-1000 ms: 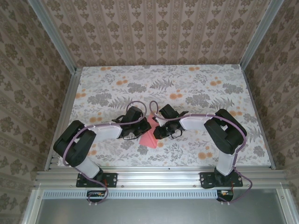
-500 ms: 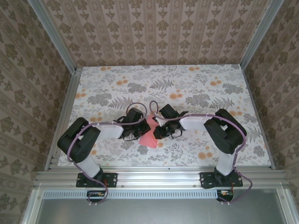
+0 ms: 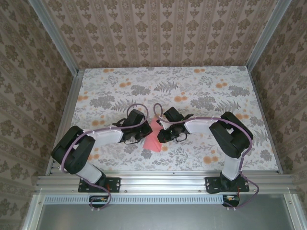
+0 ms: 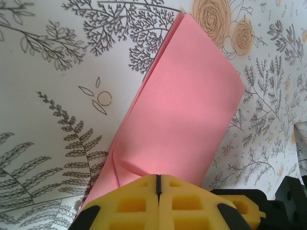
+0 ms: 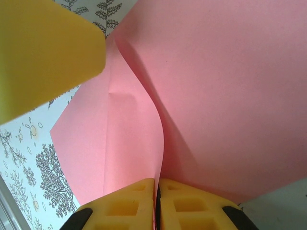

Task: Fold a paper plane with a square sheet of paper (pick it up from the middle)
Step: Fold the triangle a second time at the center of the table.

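The salmon-pink sheet of paper [image 3: 152, 142] lies folded on the table's middle, between both grippers. In the left wrist view the paper [image 4: 192, 105] runs away from me as a long folded strip with an angled far end. My left gripper [image 4: 158, 184] is shut, its yellow tips resting on the near end with nothing between them. In the top view the left gripper [image 3: 145, 135] sits at the paper's left edge and the right gripper [image 3: 160, 135] at its right. My right gripper [image 5: 157, 191] is slightly open around a raised flap of the paper [image 5: 230, 96]. The left gripper's yellow finger [image 5: 43, 48] shows at upper left.
The table [image 3: 201, 86] carries a grey leaf print with orange flowers [image 3: 181, 98]. Aluminium rails [image 3: 64, 115] run along its left, right and near edges, with patterned walls behind. Open table lies beyond the grippers.
The left arm's elbow has shifted a little, in and then back out to the left. Both grippers and the paper stay where they were.
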Robot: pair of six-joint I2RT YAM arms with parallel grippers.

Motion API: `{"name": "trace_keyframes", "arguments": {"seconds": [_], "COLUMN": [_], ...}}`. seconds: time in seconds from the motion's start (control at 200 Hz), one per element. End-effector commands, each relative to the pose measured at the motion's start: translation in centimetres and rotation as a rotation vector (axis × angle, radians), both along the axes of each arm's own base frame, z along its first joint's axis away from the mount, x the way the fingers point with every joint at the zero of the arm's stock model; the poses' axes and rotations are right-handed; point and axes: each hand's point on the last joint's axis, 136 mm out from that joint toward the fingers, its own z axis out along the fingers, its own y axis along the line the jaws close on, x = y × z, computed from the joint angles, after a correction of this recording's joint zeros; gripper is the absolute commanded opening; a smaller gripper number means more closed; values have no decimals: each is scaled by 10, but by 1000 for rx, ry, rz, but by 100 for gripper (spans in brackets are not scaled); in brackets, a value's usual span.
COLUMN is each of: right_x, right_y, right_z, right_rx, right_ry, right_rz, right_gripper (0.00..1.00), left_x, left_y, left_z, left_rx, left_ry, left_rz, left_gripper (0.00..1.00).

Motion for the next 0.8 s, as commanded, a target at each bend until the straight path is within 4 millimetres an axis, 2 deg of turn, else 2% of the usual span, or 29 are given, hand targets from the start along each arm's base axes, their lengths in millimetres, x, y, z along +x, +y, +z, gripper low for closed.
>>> {"name": "trace_keyframes", "arguments": {"seconds": [0.0,0.2,0.37,0.475,0.675,0.795], "right_x": [-8,-9,-9,-9,-8,-8], "right_y": [-14,-14,-14,-14,-15,-16], "right_z": [-29,-31,-30,-29,-29,-29], "right_rx": [-100,-102,-102,-101,-106,-109], "right_ry": [55,61,59,56,55,52], "right_rz": [-24,-25,-28,-30,-34,-36], "right_gripper": [12,12,12,12,12,12], "left_x": [-5,-12,-19,-17,-14,-19], "left_y": [13,19,30,28,13,1], "left_z": [-17,-44,-53,-44,-6,-1], "left_rx": [71,105,149,126,76,22], "left_ry": [26,87,125,106,31,41], "left_rz": [0,12,43,43,-3,-19], "left_gripper": [5,4,4,4,6,6]}}
